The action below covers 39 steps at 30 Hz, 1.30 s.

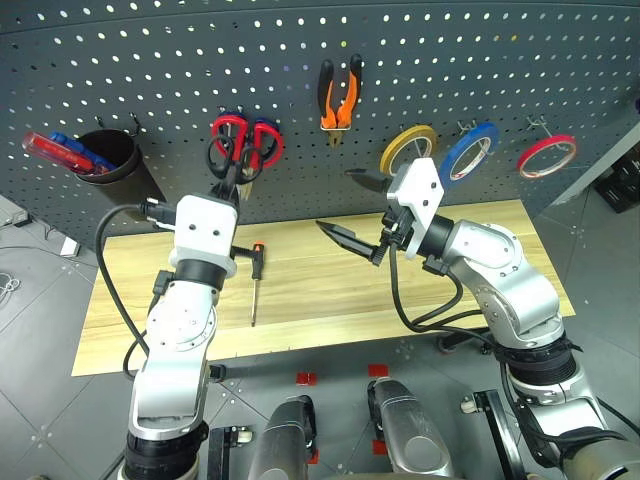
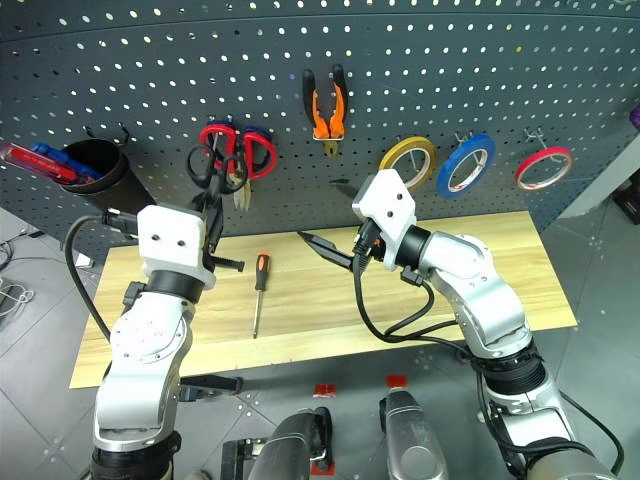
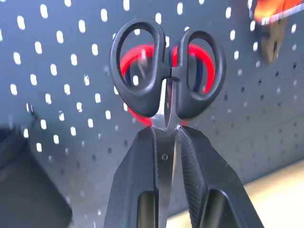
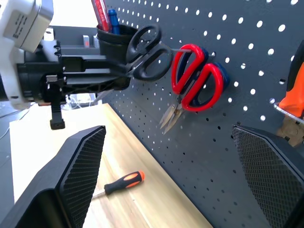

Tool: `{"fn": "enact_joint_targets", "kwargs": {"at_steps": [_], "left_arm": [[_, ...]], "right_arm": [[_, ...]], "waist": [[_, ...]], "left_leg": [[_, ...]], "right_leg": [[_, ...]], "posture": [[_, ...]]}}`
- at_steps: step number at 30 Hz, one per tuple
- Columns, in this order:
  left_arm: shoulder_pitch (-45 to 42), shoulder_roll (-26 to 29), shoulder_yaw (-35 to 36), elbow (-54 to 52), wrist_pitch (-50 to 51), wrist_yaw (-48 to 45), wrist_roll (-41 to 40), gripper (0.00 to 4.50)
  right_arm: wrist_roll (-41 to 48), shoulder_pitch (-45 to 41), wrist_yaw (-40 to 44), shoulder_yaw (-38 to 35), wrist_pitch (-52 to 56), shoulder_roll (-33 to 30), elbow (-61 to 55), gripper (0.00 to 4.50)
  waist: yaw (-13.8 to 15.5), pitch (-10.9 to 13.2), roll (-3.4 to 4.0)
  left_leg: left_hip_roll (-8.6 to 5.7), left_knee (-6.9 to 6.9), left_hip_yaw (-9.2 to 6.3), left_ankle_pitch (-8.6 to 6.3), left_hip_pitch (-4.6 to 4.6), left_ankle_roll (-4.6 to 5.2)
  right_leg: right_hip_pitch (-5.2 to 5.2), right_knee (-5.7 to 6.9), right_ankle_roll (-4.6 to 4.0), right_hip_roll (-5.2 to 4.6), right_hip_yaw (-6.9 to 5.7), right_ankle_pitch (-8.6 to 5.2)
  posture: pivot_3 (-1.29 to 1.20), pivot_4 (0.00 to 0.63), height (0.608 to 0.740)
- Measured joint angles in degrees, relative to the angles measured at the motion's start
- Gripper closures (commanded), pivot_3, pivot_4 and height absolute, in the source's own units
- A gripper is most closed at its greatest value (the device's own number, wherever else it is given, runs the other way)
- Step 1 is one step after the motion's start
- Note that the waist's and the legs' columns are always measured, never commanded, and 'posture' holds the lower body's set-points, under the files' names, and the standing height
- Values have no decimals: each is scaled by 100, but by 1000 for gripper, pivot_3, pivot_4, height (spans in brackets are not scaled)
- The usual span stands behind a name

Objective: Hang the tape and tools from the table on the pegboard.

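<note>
Left gripper (image 3: 166,142): clamped on the blades of the black-handled scissors (image 3: 166,71), handles up, raised close to the pegboard (image 1: 150,70) just in front of the red-handled scissors (image 1: 248,142) already hanging there.

Right gripper (image 1: 350,205): fingers spread wide and empty, held above the middle of the table (image 1: 480,240), below the pliers.

Pliers (image 1: 339,95): orange and black, hanging on a hook near the top of the board; this part looks done.

Tape (image 1: 547,155): the thin red ring hangs at the far right of the board, beside the blue roll (image 1: 468,153) and the yellow roll (image 1: 408,148); also done, by the look of it.

Screwdriver (image 1: 256,280): lies on the wooden top, handle toward the board, between the two arms; not yet hung.

Cup (image 1: 110,160): a black holder on the board's left side, with red and blue items standing in it.

Progress: two items are up, one is in hand at the board, one waits on the table. Whether the scissor handles have caught a hook cannot be told. Judged from this, the job is past halfway.

Left to do: seat the scissors on a hook, then hang the screwdriver.
</note>
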Motion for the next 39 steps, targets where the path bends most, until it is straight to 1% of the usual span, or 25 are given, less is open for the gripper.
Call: {"fn": "enact_joint_targets", "kwargs": {"at_steps": [8, 17, 19, 21, 23, 25, 27, 30, 32, 35, 37, 39], "left_arm": [[-302, 1, 3, 637, 7, -79, 0, 4125], [-888, -74, -60, 1359, 16, -115, -7, 4125], [-886, -182, 4, 1409, 53, -76, -39, 3466], [-855, -276, 39, 1418, 116, -65, -92, 2992], [-764, -300, 37, 1409, 159, -75, -116, 2366], [-530, -379, 45, 1359, 346, -86, -165, 1804], [-183, -609, 107, 1304, 638, -119, -330, 1198], [326, -942, 311, 1297, 1257, -149, -710, 1198], [425, -1025, 452, 1472, 1697, -163, -921, 1198], [117, -1021, 710, 1903, 2135, -148, -1130, 1198], [-295, -925, 934, 2339, 2335, -152, -1265, 1198], [-575, -837, 1047, 2654, 2398, -148, -1320, 1198]], "right_arm": [[-1, -25, -26, -58, 0, 82, 61, 0], [12, -192, -39, -88, 1, 296, 123, 0], [11, -191, -37, -89, 1, 302, 124, 0], [11, -191, -32, -87, 1, 319, 124, 0], [11, -190, -28, -83, 7, 321, 123, 0], [11, -163, -27, -81, 43, 305, 113, 0], [11, -81, -24, -63, 124, 282, 80, 0], [9, 85, -24, 83, 440, 191, -57, 0], [9, 176, -46, 261, 850, 147, -176, 0], [4, 182, -156, 515, 1477, 141, -289, 0], [5, 158, -259, 641, 1933, 174, -313, 0], [5, 118, -317, 690, 2252, 177, -316, 0]], "waist": [[-7, 0, 0], [-11, 0, 0], [-11, 0, 0], [-11, 0, 0], [-11, 0, 0], [-15, 0, 0], [-16, 0, 0], [-15, 4, -1], [-11, 7, -3], [13, 16, -10], [21, 51, -38], [20, 81, -51]], "left_leg": [[0, 2, 0, 0, 0, 0], [0, 5, 0, 1, 0, 0], [0, 5, -1, 1, -1, 0], [0, 5, -1, 1, -1, 0], [0, 5, 0, 1, 0, 0], [0, 5, 1, 1, 1, 0], [1, 5, 0, 0, 1, 0], [2, 5, 0, 0, 0, 1], [3, 6, -2, 1, 0, 1], [3, 11, -4, 2, 1, 3], [1, 13, -3, 3, 1, 4], [1, 12, -3, 2, 0, 4]], "right_leg": [[-1, 3, 0, 1, 1, 0], [-2, 5, -1, 1, 0, 0], [-3, 5, -1, 1, 1, 0], [-3, 6, -1, 1, 1, 0], [-3, 6, -1, 1, 1, 0], [-3, 6, -1, 1, 3, 0], [-3, 6, -1, 0, 3, 0], [-4, 5, -1, 1, 3, 0], [-3, 10, -1, 1, -1, 0], [0, 14, -1, 1, -4, 0], [1, 14, -1, 1, -3, 0], [0, 11, -1, 0, -1, 0]], "posture": [[-309, 285, 740], [-314, 291, 740], [-311, 291, 740], [-311, 293, 740], [-311, 296, 740], [-313, 299, 740], [-314, 303, 740], [-314, 317, 740], [-311, 334, 740], [-308, 351, 740], [-309, 368, 740], [-311, 372, 740]]}}
